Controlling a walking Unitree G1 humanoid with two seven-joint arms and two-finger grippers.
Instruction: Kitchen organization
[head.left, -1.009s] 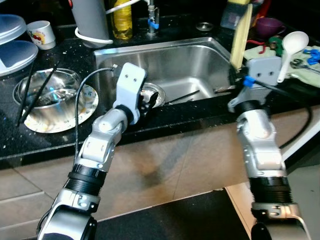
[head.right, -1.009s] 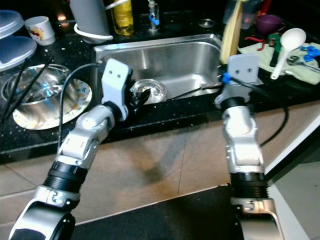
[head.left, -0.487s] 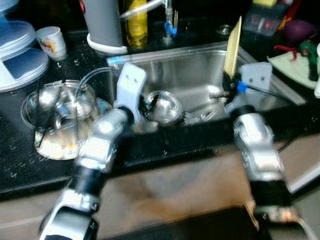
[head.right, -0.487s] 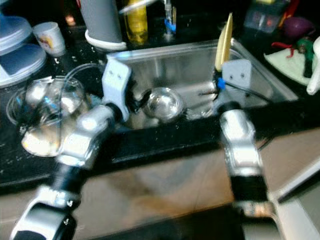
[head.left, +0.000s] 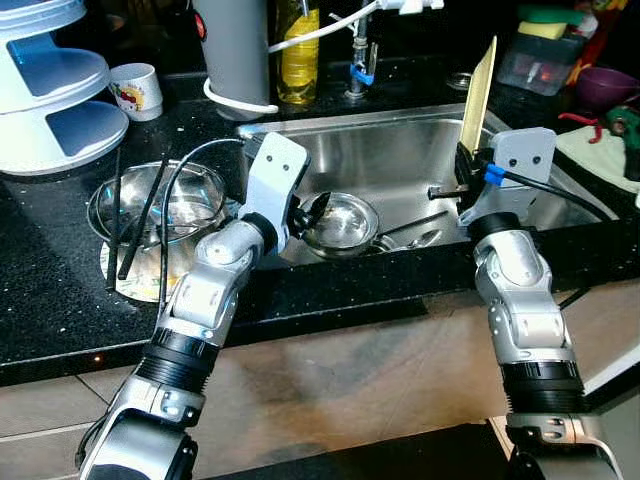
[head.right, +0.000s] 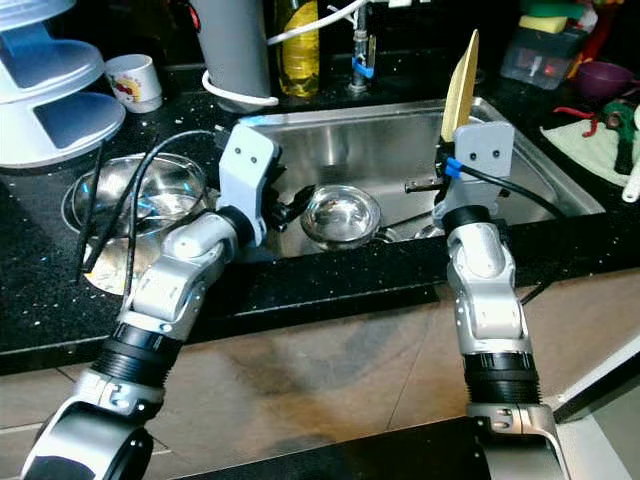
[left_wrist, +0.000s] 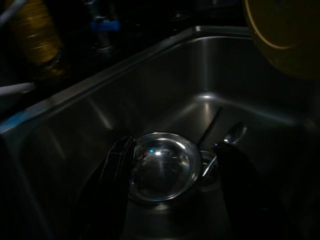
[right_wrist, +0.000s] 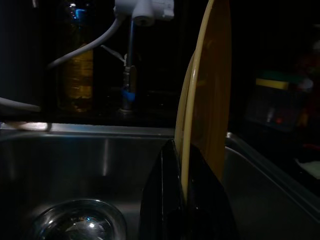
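The left gripper (left_wrist: 170, 175) is up at the sink's front left rim, its two black fingers (left_wrist: 117, 170) spread wide above a small steel bowl (head.left: 341, 222) that lies on the sink floor near the front wall. The bowl sits below and beyond the fingertips, mouth up, so the left arm is plainly the nearer one; closing in on the rim looks like the next step. A spoon (left_wrist: 234, 134) lies just beside the bowl, towards the right.

The right gripper (right_wrist: 182, 200) is clamped on a yellow plate (head.left: 478, 92), held upright on edge above the sink's right side, well apart from the bowl.

The sink floor is smooth steel and may be wet, so the bowl could slide. Room to lift is free above it. On the counter (head.left: 60, 300) left of the sink stands a big bowl (head.left: 160, 205) on a dish, with black chopsticks (head.left: 140, 230) leaning in it.
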